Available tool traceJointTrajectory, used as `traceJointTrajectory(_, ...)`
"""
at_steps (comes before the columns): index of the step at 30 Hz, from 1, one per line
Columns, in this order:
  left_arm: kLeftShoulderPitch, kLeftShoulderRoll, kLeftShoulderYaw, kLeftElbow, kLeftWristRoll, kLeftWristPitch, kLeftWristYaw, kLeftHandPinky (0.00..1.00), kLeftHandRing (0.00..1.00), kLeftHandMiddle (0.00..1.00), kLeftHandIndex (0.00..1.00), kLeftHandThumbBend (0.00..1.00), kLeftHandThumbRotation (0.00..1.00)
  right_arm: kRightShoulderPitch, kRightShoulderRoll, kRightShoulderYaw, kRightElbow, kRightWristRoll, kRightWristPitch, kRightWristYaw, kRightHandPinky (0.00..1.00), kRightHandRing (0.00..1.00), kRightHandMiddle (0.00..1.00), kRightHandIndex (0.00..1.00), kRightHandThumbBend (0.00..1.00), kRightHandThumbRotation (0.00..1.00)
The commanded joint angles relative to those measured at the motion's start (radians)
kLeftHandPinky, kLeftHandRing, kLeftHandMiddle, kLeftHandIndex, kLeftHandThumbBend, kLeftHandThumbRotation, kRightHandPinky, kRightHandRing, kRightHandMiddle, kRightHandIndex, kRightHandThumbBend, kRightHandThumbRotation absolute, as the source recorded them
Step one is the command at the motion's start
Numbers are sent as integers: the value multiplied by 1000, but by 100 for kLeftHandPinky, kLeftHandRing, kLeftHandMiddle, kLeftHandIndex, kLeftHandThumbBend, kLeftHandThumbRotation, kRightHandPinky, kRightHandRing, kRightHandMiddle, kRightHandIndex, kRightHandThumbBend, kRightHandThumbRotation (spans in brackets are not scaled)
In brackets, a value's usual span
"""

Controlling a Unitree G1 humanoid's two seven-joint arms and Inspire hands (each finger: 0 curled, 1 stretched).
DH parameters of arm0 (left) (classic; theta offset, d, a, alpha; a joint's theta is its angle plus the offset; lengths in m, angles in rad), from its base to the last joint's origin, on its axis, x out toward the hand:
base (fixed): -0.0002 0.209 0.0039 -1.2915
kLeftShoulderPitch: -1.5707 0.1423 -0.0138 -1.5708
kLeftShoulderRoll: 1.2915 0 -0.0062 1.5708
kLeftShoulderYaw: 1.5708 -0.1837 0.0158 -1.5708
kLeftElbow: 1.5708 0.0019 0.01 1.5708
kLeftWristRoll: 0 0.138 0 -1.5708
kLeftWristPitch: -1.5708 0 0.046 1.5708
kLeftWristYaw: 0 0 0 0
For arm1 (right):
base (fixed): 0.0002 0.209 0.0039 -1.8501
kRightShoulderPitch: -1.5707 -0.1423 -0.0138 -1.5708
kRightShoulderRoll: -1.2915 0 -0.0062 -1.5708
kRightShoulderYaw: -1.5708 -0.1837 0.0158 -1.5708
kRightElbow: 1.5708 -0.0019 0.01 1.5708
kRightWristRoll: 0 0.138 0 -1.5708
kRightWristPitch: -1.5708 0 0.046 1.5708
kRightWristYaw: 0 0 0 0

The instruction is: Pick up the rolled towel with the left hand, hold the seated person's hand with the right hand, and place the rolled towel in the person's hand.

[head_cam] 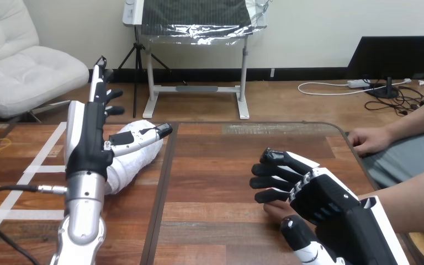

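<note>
Left hand (91, 138) is seen at the table's left, raised on edge, with its fingers (100, 77) held nearly straight and pointed away from the robot. Its thumb (143, 138) is held above the rolled towel (138, 161), so the hand is spread open rather than closed on it. The rolled towel lies on the table (226, 160) just right of that palm. Its far end is close to the dark seam (164, 187) by which the two wooden boards are divided, and it is close to the table's far edge. White tape lines (33, 168) are laid on the board to the left of the arm.

Right hand (323, 199) is found at the lower right, its fingers curled over the person's near hand (275, 209). Only a small part of that hand is seen, between those fingers and the thumb beneath; the person's forearm is brought in from the right edge. The person's far hand (371, 140) is rested at the table's right edge, well apart from both robot hands. Between the towel and the right hand a broad stretch of bare board is left open, up to the far edge.
</note>
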Motion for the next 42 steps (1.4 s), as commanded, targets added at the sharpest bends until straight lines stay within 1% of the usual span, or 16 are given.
traceJointTrajectory(1, -118, 41, -14, 66, 21, -14, 15, 78, 92, 98, 100, 93, 0, -47, 5, 4, -29, 16, -2, 3, 65, 72, 76, 78, 55, 55)
traceJointTrajectory(5, -145, 50, -19, 112, 28, -23, 16, 82, 95, 99, 100, 92, 0, -48, 4, 3, -29, 18, 0, 5, 65, 72, 76, 78, 55, 55)
traceJointTrajectory(9, -173, 58, -25, 154, 34, -17, 15, 86, 98, 100, 100, 91, 0, -46, 5, 1, -31, 12, -2, 3, 65, 72, 76, 78, 55, 55)
traceJointTrajectory(15, -208, 67, -35, 202, 53, 8, 18, 87, 99, 100, 100, 91, 0, -47, 10, 0, -27, 4, -9, -1, 65, 72, 76, 78, 54, 55)
traceJointTrajectory(23, -254, 78, -55, 274, 72, 30, 31, 88, 99, 100, 100, 90, 4, -47, 7, 1, -28, 8, -10, 2, 65, 71, 75, 78, 52, 54)
traceJointTrajectory(30, -300, 93, -92, 336, 126, 73, 80, 87, 100, 100, 100, 90, 9, -45, 8, 1, -30, 5, -8, 1, 65, 71, 75, 78, 52, 54)
traceJointTrajectory(33, -319, 100, -113, 366, 154, 86, 109, 90, 100, 100, 100, 91, 12, -45, 7, 1, -32, 7, -6, 1, 64, 71, 75, 78, 52, 54)
traceJointTrajectory(34, -325, 103, -120, 375, 163, 90, 119, 94, 100, 100, 100, 91, 14, -45, 6, 1, -32, 8, -6, 2, 64, 71, 75, 77, 52, 54)
traceJointTrajectory(35, -330, 104, -124, 385, 170, 92, 127, 95, 100, 100, 100, 91, 15, -47, 6, 1, -31, 8, -6, 2, 64, 71, 75, 77, 52, 54)
traceJointTrajectory(39, -358, 108, -144, 435, 198, 105, 170, 98, 100, 100, 100, 92, 19, -51, 7, -1, -24, 5, -14, 3, 64, 70, 75, 77, 51, 53)
traceJointTrajectory(42, -374, 109, -154, 462, 207, 111, 192, 99, 100, 100, 99, 92, 22, -51, 7, -2, -25, 2, -13, 2, 63, 70, 74, 77, 50, 53)
